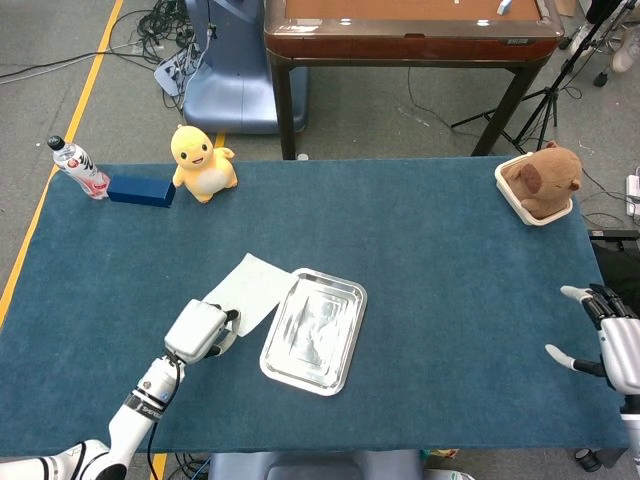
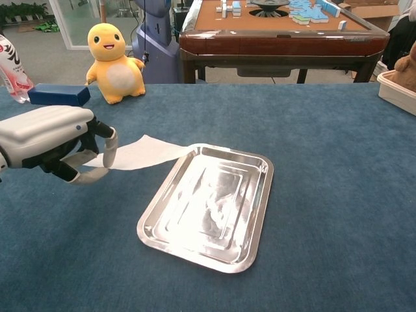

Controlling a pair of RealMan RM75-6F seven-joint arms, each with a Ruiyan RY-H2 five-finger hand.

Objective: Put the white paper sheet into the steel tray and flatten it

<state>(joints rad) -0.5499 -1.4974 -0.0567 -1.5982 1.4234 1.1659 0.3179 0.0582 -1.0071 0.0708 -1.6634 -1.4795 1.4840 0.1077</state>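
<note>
Left robot hand (image 2: 55, 140) pinches white paper sheet (image 2: 140, 153), sheet's far corner touching steel tray (image 2: 253, 250) rim.

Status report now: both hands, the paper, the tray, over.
Left hand pinches white paper sheet. Sheet's far corner at steel tray rim, not inside. Right hand open, idle. Tray empty, nothing blocking.

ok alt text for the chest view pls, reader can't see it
The robot's left hand pinches a white paper sheet by one corner, its far corner reaching the rim of an empty steel tray on a blue table. A yellow plush toy stands behind.
</note>
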